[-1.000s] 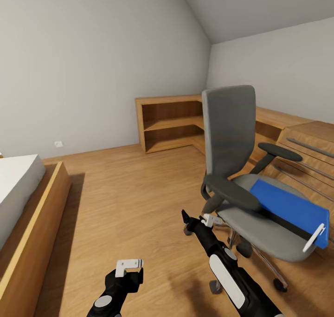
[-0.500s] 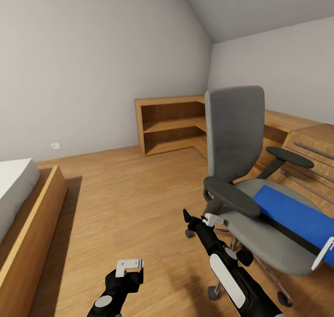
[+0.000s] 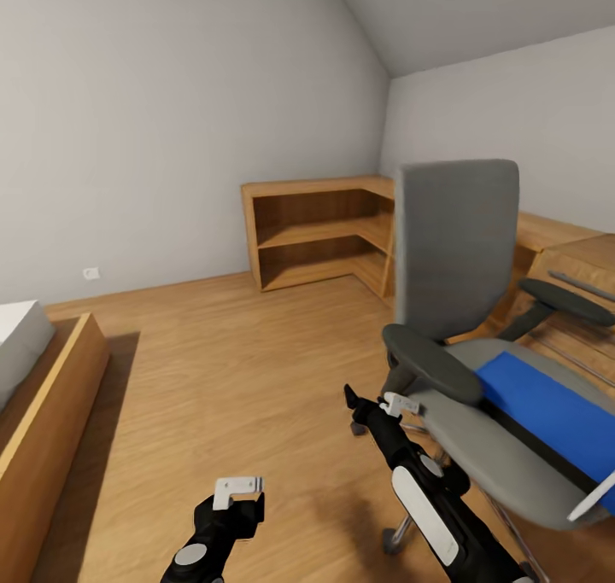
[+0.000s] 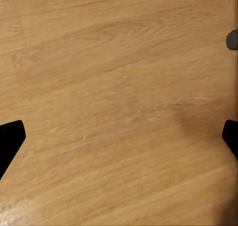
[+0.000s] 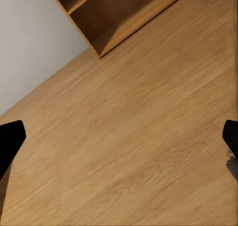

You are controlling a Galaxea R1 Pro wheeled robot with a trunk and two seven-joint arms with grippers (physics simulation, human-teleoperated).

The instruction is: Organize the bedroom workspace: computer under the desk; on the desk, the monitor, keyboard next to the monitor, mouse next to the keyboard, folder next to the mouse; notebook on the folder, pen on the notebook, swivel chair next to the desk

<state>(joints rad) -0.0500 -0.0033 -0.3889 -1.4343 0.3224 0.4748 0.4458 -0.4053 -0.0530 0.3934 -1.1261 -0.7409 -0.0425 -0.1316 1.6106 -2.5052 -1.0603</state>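
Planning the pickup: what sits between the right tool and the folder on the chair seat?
The swivel chair's near armrest lies between the right tool and the folder, just ahead of the tool; the seat beyond looks open.

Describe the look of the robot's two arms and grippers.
Both arms are black. The right arm has a long white oval panel on its forearm and a small grey round disc near the wrist; its gripper has black fingers, with a pale grey-white bracket beside them. The left arm carries a grey round disc, and the left gripper has a pale bracket-like piece. In both wrist views the fingertips look black.
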